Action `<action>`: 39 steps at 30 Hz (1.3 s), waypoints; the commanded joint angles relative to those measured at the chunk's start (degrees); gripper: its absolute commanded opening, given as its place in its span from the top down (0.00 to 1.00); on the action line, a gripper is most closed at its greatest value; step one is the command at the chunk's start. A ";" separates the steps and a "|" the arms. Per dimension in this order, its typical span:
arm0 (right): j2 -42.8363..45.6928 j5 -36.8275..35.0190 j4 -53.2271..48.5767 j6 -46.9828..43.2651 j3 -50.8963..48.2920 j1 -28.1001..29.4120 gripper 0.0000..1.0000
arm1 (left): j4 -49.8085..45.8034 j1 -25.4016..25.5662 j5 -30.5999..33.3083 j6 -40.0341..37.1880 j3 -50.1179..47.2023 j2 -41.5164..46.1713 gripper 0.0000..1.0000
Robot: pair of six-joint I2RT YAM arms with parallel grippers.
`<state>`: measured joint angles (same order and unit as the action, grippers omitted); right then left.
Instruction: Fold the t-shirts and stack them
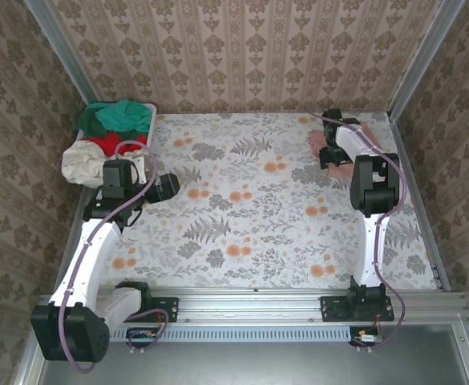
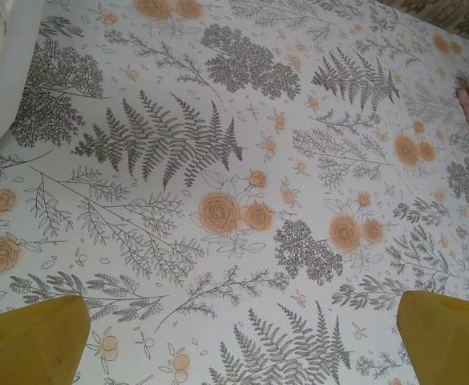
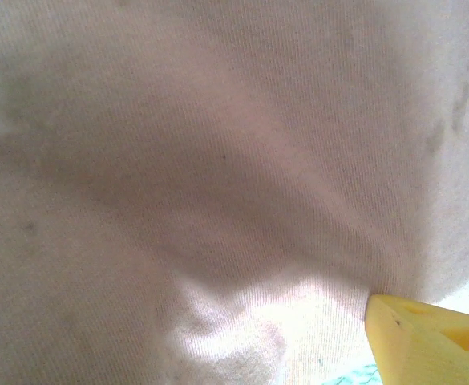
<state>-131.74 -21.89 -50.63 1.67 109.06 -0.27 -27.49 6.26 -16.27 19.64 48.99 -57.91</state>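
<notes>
1. T-shirts, five by your count, all lie toward the far side of the floral tablecloth [image 1: 250,208]; nothing rests on the cloth close to the two arm bases.
2. Your left arm rises from its base at the near left, leans out over the left edge of the table and bends inward. The left gripper [image 1: 170,188] points to the right over bare cloth.
3. In the left wrist view, that left gripper [image 2: 238,329] has its two yellow fingertips [image 2: 34,337] spread wide apart with nothing between them, only printed ferns and orange flowers below.
4. Your right arm stands up from the near right base, then folds at the elbow and reaches to the far right corner.
5. The right gripper [image 1: 329,148] is down on the dusty-pink t-shirt [image 1: 321,140], which lies crumpled there.
6. In the right wrist view, pink cloth [image 3: 218,176] presses close to the lens and one yellow finger [image 3: 426,337] shows. You cannot tell whether the jaws are spread or pinching.
7. At the far left corner four shirts are heaped together: one cream t-shirt [image 1: 86,160] nearest, one red t-shirt [image 1: 110,143] behind it, then one dark green t-shirt, one teal-green t-shirt [image 1: 118,115] farthest.
</notes>
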 commanded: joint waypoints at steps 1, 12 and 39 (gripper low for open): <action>-3.66 0.13 -3.27 -0.28 6.01 -1.28 0.16 | 1.25 -0.55 -0.87 -0.96 -0.84 -0.09 0.00; -18.29 -0.18 -14.50 10.18 28.81 -5.01 0.14 | -0.49 -0.82 -0.36 -1.47 -0.49 0.87 0.00; 25.03 7.47 8.66 8.45 -13.19 -1.33 0.00 | -6.92 -1.23 13.71 -2.60 1.57 8.79 0.00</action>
<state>-117.27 -16.08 -49.65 8.38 106.48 -3.16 -32.71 5.52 -9.54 18.35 49.28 -51.68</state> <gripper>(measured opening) 0.999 0.997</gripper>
